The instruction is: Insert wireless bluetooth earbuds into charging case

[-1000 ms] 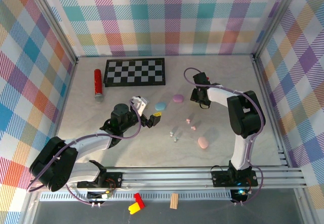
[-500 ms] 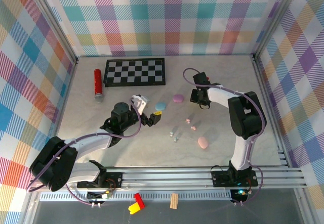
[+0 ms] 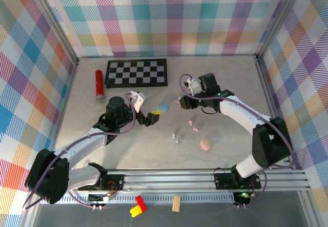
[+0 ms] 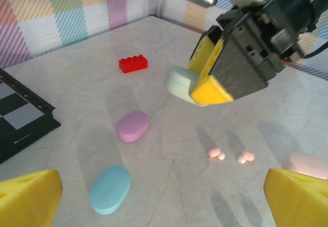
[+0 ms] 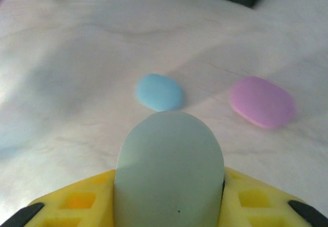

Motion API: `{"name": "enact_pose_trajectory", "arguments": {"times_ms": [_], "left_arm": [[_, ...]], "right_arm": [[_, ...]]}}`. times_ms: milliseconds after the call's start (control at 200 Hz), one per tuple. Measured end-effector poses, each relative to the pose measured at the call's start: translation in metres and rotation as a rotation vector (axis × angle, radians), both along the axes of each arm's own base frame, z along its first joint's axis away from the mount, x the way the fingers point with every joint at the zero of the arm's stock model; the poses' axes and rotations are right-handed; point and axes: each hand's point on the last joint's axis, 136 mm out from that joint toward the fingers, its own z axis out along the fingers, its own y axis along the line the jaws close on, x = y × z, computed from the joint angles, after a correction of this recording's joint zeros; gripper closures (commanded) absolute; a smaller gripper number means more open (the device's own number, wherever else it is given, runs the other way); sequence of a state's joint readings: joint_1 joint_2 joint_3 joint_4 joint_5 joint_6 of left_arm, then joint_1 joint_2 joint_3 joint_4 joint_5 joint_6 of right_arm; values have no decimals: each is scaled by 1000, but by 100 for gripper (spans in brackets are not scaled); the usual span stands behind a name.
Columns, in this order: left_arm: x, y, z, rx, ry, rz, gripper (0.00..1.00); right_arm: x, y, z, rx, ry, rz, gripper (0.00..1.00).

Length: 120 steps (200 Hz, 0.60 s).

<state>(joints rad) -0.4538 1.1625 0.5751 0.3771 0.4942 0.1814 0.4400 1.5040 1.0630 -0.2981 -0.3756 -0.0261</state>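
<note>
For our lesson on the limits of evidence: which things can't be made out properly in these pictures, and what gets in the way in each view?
The green case, right wrist view: near end hidden in the right gripper.
The earbuds, top view: too small to tell shapes.
The pink case, left wrist view: cut off by the right edge.
The purple case, top view: partly behind the right gripper.

You will find nothing to read here: no lettering, label, brand mark, number or sign is legible on anything.
</note>
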Motion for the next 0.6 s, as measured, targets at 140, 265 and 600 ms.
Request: {"name": "enact_pose_trajectory", "arguments": {"times_ms": [140, 265, 600], "left_arm": [[-8, -6, 12, 3, 22, -96, 0], [-20, -17, 29, -11, 28, -213, 1], [-61, -37, 41, -30, 53, -458, 14]], "right_arm": [[-22, 14, 27, 73, -30, 164, 71], [-41, 24, 50, 131, -64, 284, 70], [-110, 54, 92, 195, -131, 612, 73]]}}
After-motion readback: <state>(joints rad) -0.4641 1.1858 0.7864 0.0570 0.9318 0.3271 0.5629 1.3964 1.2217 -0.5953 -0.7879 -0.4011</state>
